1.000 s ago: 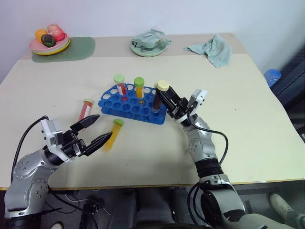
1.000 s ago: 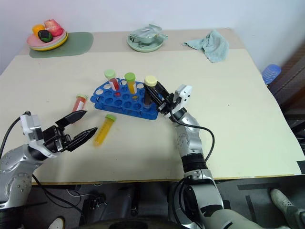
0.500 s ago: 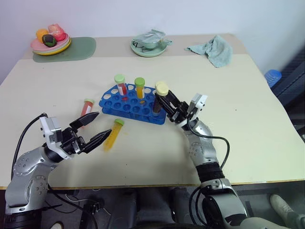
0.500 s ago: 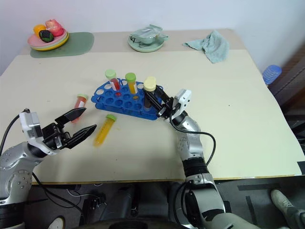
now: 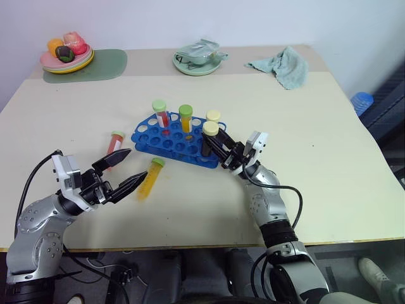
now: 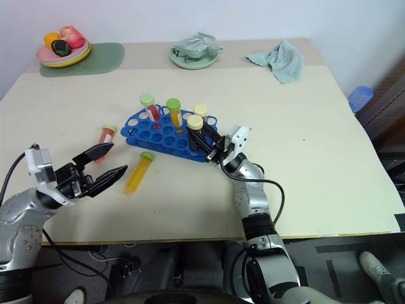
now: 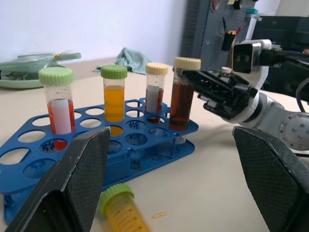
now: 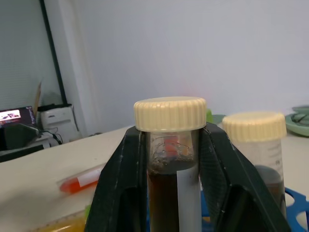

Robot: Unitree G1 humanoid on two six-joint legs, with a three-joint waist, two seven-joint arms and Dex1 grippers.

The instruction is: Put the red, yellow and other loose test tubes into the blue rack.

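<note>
The blue rack (image 5: 166, 143) stands mid-table holding a red tube (image 5: 160, 113), an orange tube (image 5: 185, 118), a cream-capped tube (image 5: 214, 116) and a dark brown tube (image 5: 207, 138). My right gripper (image 5: 214, 143) reaches in from the right, and its two fingers hug the dark brown tube (image 8: 169, 164) on both sides as it stands in a near right hole. A loose red tube (image 5: 114, 143) lies to the left of the rack. A loose yellow tube (image 5: 150, 177) lies in front of it. My left gripper (image 5: 124, 171) hovers open just left of the yellow tube.
At the back of the table are a plate of fruit (image 5: 66, 56) on a green mat, a green dish (image 5: 199, 58) and a crumpled teal cloth (image 5: 283, 66). The table's right edge is near, with a blue object (image 5: 361, 101) beyond it.
My right gripper has come down and the dark brown tube now sits lower, seated in the rack. The left gripper has not moved.
</note>
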